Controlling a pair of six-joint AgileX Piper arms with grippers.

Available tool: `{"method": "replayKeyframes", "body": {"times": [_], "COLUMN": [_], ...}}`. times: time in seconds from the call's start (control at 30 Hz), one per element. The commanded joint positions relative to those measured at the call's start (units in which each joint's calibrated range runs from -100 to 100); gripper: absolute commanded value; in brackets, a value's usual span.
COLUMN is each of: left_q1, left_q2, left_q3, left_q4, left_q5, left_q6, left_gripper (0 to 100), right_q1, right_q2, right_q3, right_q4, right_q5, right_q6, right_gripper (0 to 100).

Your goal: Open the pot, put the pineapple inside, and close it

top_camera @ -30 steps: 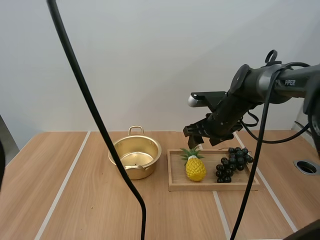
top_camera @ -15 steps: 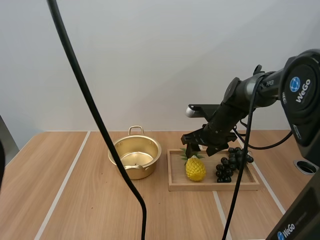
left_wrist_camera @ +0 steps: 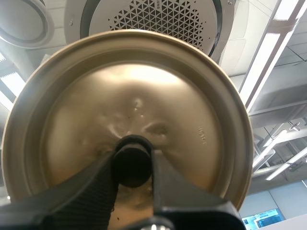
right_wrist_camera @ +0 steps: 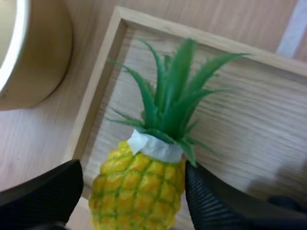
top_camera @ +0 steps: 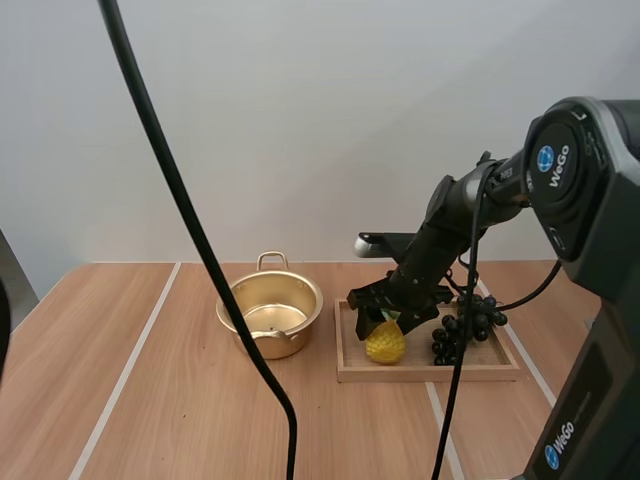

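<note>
The pineapple (right_wrist_camera: 136, 196) is flanked by the parted right end effector (right_wrist_camera: 132, 181). The lid (left_wrist_camera: 192, 110) is gripped by the left end effector (left_wrist_camera: 133, 165).

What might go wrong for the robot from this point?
The right gripper stands open around the rounded pineapple in the wooden tray; a poor squeeze may let it slip or topple. The grapes lie close beside it and might get nudged. The left gripper holds the lid only by its knob, so it could drop.

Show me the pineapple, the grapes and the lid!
pineapple (right_wrist_camera: 136, 191): right wrist view, on its yellow body.
grapes (top_camera: 488, 318): high view, on the bunch's upper part.
lid (left_wrist_camera: 192, 120): left wrist view, on its golden face.
</note>
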Motion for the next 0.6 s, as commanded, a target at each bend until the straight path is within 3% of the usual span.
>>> {"method": "replayKeyframes", "body": {"times": [0.0, 0.3, 0.43, 0.57], "left_q1": [0.08, 0.08, 0.08, 0.08], "left_q2": [-0.13, -0.13, -0.13, -0.24], "left_q3": [0.21, 0.21, 0.21, 0.21], "left_q4": [-0.84, -0.84, -0.84, -0.84], "left_q5": [-1.10, -1.10, -1.10, -1.10], "left_q6": [-0.22, -0.12, -0.12, -0.12], "left_gripper": [0, 0, 0, 0], "right_q1": [0.53, 0.53, 0.53, 0.53], "right_q2": [0.62, 6.12, 6.58, 5.06], "right_q3": [-0.16, -0.16, -0.43, -0.43], "right_q4": [0.51, -3.62, -3.74, -5.29], "right_q5": [0.18, 0.12, -0.50, -1.84], "right_q6": [-0.60, -0.50, 1.87, 2.01], "right_gripper": [100, 100, 0, 0]}}
